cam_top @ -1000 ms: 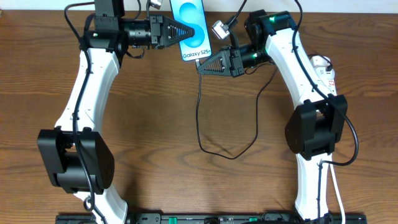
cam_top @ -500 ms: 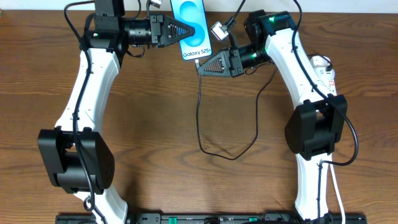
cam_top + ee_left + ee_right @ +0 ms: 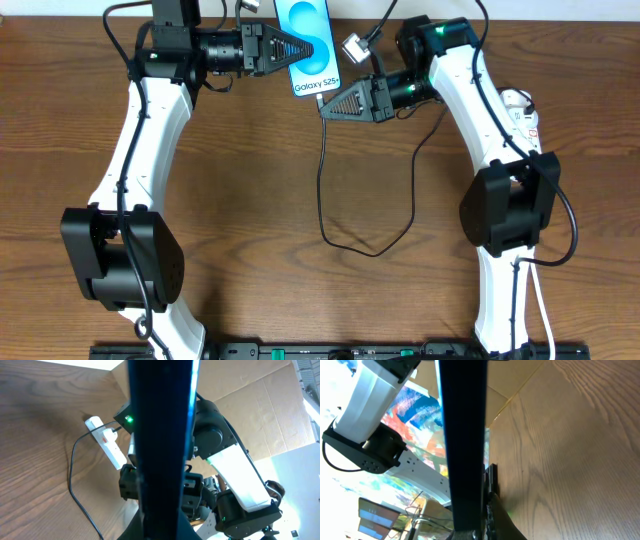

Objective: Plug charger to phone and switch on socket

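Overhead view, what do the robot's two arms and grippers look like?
The left arm and right arm have white links, bulky black joints and thin black cables. The left gripper and right gripper are black wedges tapering to points.

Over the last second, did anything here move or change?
Barely. The right gripper, shut on the charger, edged slightly rightward below the phone. The left gripper still holds the phone, and the charger's loop and the socket lie unchanged.

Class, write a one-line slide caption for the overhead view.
Left hand grips the phone; right hand holds the charger cable at its lower edge.
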Robot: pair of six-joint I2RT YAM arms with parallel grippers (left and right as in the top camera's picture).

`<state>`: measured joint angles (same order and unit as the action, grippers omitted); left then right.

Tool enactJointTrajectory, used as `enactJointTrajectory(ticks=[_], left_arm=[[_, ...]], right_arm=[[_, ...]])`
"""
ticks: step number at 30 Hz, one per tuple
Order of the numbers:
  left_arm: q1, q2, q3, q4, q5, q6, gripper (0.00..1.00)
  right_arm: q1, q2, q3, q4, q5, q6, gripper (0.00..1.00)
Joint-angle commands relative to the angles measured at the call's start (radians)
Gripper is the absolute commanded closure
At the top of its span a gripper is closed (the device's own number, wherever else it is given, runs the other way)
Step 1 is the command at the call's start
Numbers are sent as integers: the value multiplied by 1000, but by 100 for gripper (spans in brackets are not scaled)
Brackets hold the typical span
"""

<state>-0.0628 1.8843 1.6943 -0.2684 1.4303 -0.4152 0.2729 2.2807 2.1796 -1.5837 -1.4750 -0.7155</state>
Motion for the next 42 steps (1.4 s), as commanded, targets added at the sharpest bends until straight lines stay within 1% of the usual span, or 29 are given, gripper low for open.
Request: enactJointTrajectory(ticks=[1, 9, 12, 42], left_arm=[[-1, -19, 15, 10, 17, 9, 93], [-2, -19, 15, 10, 17, 8, 93], [0, -19, 15, 13, -2, -15, 93], [0, -19, 15, 16, -9, -17, 93]], right_arm=[[-19, -13, 11, -6, -47, 5, 99], [5, -13, 11, -17, -26, 12, 99], [11, -13, 11, -16, -27, 11, 99], [-4, -14, 11, 3, -46, -8, 99]])
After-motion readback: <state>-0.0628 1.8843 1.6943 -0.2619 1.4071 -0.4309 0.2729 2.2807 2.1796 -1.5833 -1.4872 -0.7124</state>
